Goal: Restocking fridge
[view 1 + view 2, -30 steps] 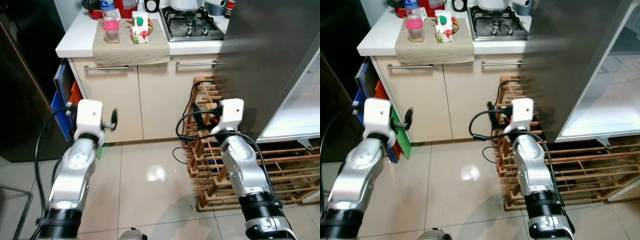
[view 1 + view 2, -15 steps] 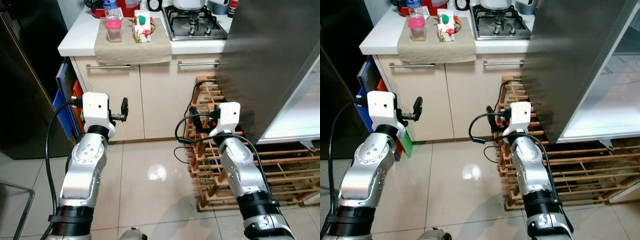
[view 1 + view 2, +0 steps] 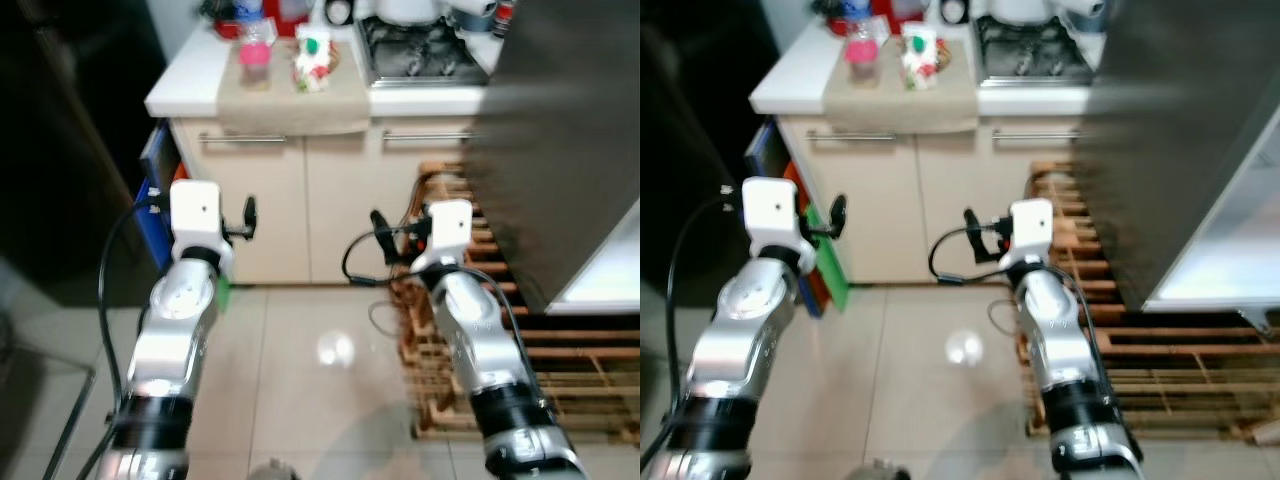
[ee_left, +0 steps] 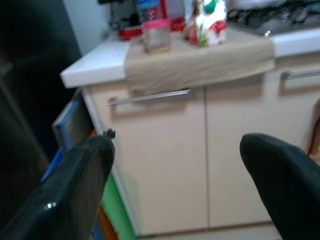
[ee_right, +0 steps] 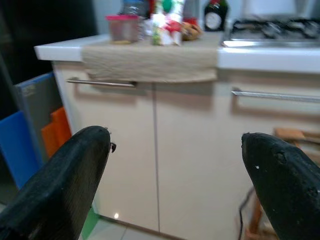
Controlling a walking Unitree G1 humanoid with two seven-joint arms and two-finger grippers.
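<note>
On the white counter lies a beige cloth [image 3: 295, 100]. On it stand a pink-lidded jar [image 3: 255, 68] and a red-and-green carton [image 3: 312, 62], with a bottle behind them. My left gripper [image 3: 248, 215] is held up before the left cabinet door, open and empty. My right gripper [image 3: 380, 222] hangs open and empty before the right cabinet door. Both are slightly above the height of the counter and short of it. The left wrist view looks between wide-apart fingers [image 4: 85, 170] at the jar [image 4: 157, 36] and carton [image 4: 210, 22]. The right wrist view has the carton [image 5: 167, 22] above its fingers [image 5: 75, 175].
A grey fridge door [image 3: 560, 130] stands open on the right, with a white fridge shelf [image 3: 610, 280] beyond it. A wooden rack [image 3: 560, 360] sits on the floor under it. A gas hob [image 3: 420, 55] is on the counter. A dark tall unit [image 3: 70, 150] is left, coloured boards [image 3: 155, 200] beside it.
The whole picture has shifted and blurred, so the camera has moved. My left arm has risen and its gripper now points at the cabinet. Both grippers stay open and empty.
</note>
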